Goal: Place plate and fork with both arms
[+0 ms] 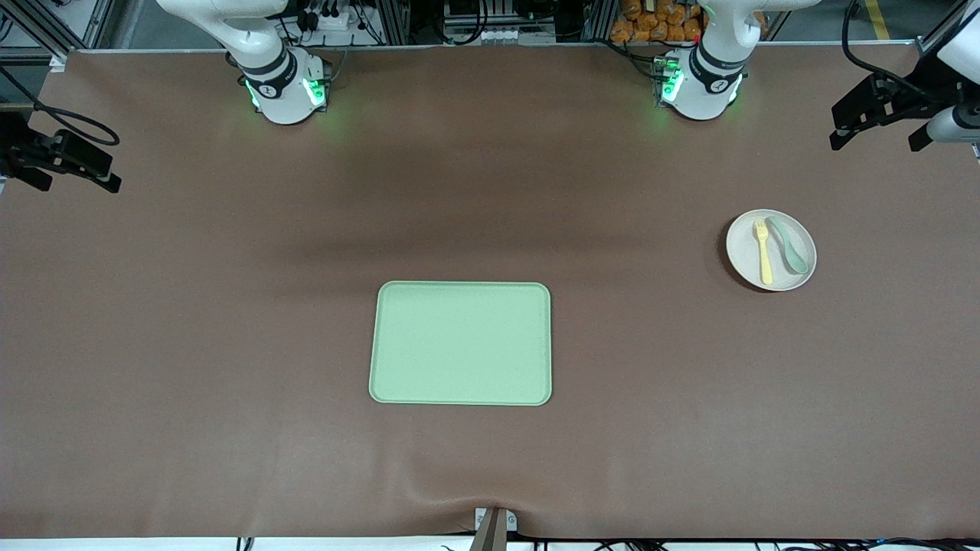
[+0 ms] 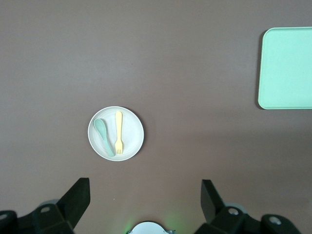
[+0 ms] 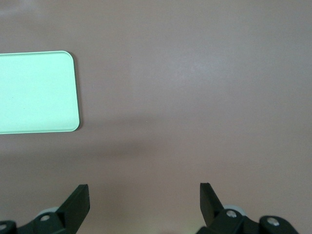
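In the front view, the plate (image 1: 771, 250) is sitting at the middle right of the frame, toward the left arm's end of the brown bench (image 1: 230, 306), carrying the fork (image 1: 763, 252) and a teal spoon (image 1: 789, 245) side by side. A light-green tray (image 1: 461, 343) is lying at lower centre, well apart from the plate. The left gripper (image 1: 873, 107) is hanging at the upper right edge and the right gripper (image 1: 65, 157) at the upper left edge; both arms are waiting.

In the left wrist view, the left gripper's jaws are standing wide and released along the bottom, with the plate at centre left.

In the right wrist view, the right gripper's jaws are likewise spread and gripping nothing, the tray showing at the left edge.
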Robot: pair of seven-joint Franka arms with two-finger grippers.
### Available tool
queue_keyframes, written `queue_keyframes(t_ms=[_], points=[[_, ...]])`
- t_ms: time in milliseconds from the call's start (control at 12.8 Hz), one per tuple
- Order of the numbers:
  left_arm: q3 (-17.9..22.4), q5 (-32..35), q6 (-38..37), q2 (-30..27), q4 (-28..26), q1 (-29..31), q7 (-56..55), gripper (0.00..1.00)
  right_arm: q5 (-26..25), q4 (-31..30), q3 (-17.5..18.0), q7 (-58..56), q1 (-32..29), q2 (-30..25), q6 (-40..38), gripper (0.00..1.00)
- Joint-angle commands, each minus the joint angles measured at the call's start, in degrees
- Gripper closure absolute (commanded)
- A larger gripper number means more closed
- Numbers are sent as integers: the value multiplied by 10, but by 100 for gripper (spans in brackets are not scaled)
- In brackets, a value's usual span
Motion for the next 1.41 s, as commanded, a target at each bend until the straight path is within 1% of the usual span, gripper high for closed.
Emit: queue_keyframes(t_ms=[0,391,548,783,1174,1331], points=[[1,-8,-2,-4,5,6,11,0,11,-3,5,-8,-12,-5,0,0],[2,-8,-3,-4,3,7,10,0,11,-3,5,-8,-12,-5,0,0],[2,-7,-4,-4,-1,23,18,0,11,-3,5,-8,-12,-5,0,0],[2,-7,-6,-3,-10,24,19,0,11,-3,5,-8,-12,-5,0,0],[3,8,-3,1,-71,26,19,0,11,-3,5,-8,-11,-5,0,0],[2,25,11,5,-108,37,20,0,11,-3,5,-8,-11,-5,0,0]])
